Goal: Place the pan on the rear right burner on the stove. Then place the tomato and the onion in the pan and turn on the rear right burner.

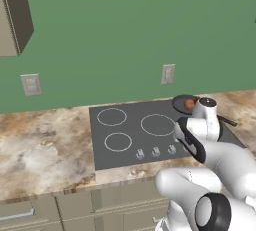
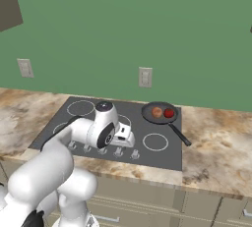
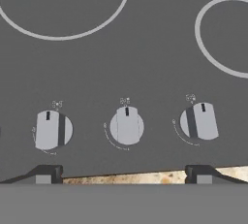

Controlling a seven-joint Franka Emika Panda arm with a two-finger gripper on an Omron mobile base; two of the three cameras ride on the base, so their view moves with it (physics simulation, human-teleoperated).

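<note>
The dark pan sits at the back right of the stove, covering the rear right burner, with its thin handle pointing toward the front right. Inside it lie the brownish onion and the red tomato. From the left base view the pan and tomato are partly behind my arm. My gripper is open and empty, hanging low over the front knob row. The middle knob lies just ahead of the gap between my fingertips, with nothing touching.
Two more silver knobs flank the middle one. White burner rings lie beyond them. Marbled counter surrounds the cooktop. Wall outlets sit on the green backsplash, and drawers lie below the counter.
</note>
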